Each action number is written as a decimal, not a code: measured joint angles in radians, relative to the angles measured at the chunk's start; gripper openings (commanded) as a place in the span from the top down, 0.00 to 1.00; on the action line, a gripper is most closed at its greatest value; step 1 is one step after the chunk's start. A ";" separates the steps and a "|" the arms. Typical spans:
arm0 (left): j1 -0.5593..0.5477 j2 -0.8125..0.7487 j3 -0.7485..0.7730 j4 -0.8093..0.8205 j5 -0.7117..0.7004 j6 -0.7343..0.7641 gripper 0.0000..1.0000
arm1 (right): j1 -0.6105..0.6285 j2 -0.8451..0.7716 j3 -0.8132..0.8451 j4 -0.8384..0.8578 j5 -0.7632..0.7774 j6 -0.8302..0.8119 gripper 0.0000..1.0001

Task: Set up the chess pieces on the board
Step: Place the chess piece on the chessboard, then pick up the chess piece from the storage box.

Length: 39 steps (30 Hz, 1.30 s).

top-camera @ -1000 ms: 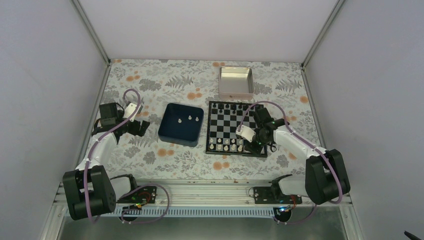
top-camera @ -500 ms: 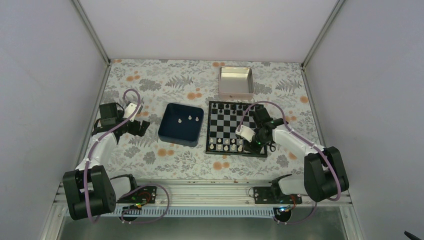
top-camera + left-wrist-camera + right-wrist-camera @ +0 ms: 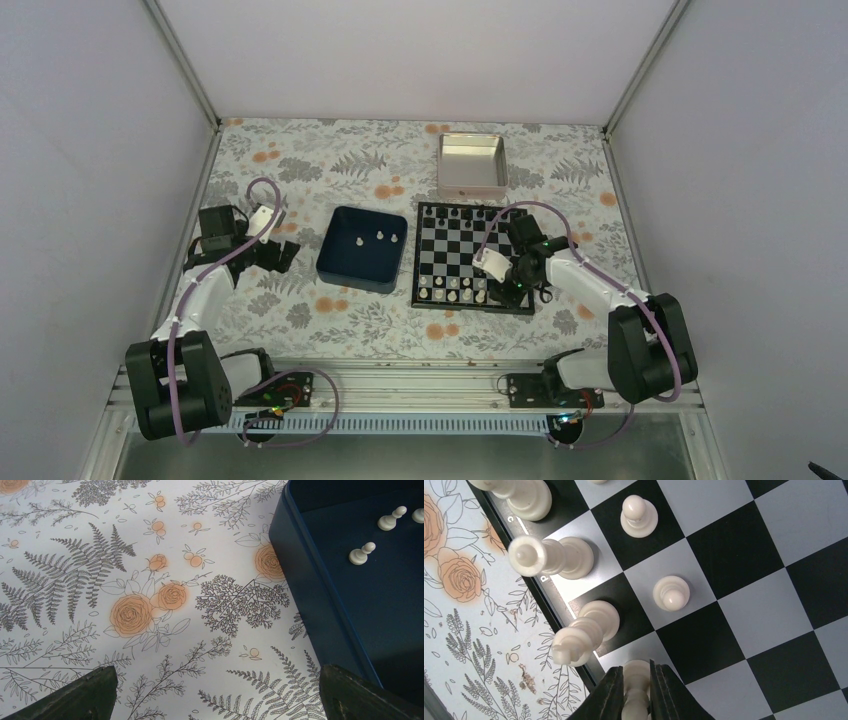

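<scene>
- Right fingers (image 3: pixel 610 696) clamped on a white piece (image 3: pixel 636 680), at the board (image 3: pixel 744 605) near edge.
- Left fingers (image 3: pixel 80 695) spread wide, empty, over floral tabletop (image 3: pixel 150 580) beside blue tray (image 3: pixel 310 570).

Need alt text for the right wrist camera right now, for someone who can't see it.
The right gripper is shut on a white chess piece at the board's edge row. Three larger white pieces stand along that edge, two pawns one row in; floral tablecloth shows at left.
</scene>
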 measured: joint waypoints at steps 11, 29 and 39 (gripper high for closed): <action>0.000 0.000 0.000 0.000 0.008 0.001 0.00 | -0.001 0.000 0.000 0.000 0.008 0.008 0.54; 0.003 -0.004 0.000 -0.005 0.026 0.003 0.00 | 0.026 0.074 0.506 -0.097 0.061 -0.009 0.48; 0.003 -0.004 -0.001 -0.006 0.045 0.006 0.00 | 0.301 0.481 0.980 -0.113 0.093 -0.010 0.48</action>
